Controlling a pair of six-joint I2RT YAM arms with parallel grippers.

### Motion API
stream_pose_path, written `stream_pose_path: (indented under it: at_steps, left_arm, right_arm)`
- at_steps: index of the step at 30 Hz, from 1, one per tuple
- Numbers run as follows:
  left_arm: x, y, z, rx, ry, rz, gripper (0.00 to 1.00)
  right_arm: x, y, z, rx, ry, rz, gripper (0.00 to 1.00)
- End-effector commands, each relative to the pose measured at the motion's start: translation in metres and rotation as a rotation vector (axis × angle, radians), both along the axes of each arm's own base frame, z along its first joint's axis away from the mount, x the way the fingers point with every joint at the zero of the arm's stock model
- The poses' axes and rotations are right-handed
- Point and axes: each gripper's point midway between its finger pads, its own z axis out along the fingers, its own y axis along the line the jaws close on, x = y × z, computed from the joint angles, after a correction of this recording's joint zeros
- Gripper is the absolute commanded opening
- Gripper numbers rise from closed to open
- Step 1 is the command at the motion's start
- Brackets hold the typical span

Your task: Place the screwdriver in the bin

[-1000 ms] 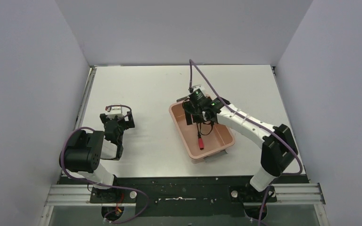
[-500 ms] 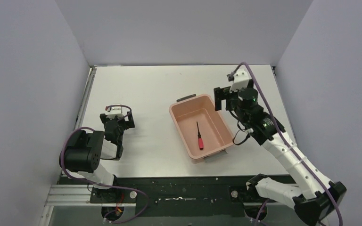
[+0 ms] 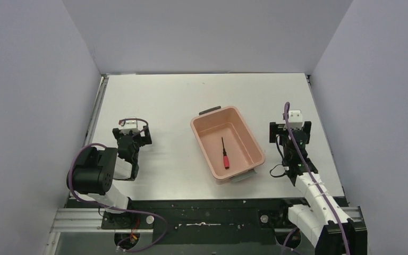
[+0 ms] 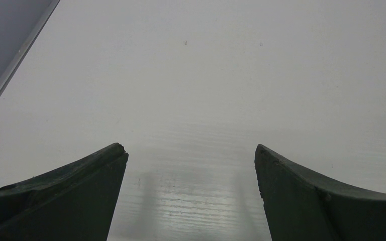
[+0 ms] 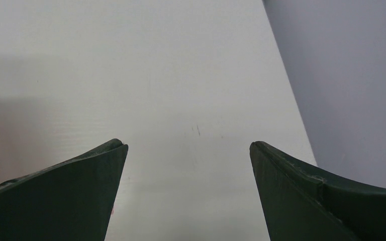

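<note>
The salmon-pink bin [image 3: 204,130] stands in the middle of the table in the top view. Inside it lies the screwdriver [image 3: 224,154], black shaft pointing away, red handle toward me. My right gripper [image 3: 290,130] hovers over bare table to the right of the bin, open and empty; in its wrist view the right gripper [image 5: 187,145] has only white table between its dark fingers [image 5: 75,191]. My left gripper [image 3: 131,134] rests at the left, far from the bin, open and empty, and the left gripper [image 4: 190,146] in its wrist view frames plain table.
Grey walls close in the table on the left, back and right; the right wall [image 5: 352,75] runs close beside my right gripper. A metal rail [image 3: 98,109] lines the left table edge. The black base plate [image 3: 202,212] holding both arms is at the near edge.
My right gripper has let go of the screwdriver, which now lies in the bin. The right arm pulled out of the bin, swung right and folded back toward its base.
</note>
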Motion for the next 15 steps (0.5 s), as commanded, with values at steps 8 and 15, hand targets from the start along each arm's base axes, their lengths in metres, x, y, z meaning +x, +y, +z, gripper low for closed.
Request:
stream_pose_path:
  at_steps: [8,15]
  left_arm:
    - [0.006,0.0,0.011,0.004,-0.039,-0.004,0.97]
    - [0.006,0.0,0.012,0.002,-0.045,-0.007,0.97]
  right_arm:
    - [0.003,0.0,-0.043,0.202,-0.028,-0.038,1.0]
    - [0.001,-0.005,-0.036,0.201,-0.052,-0.058,1.0]
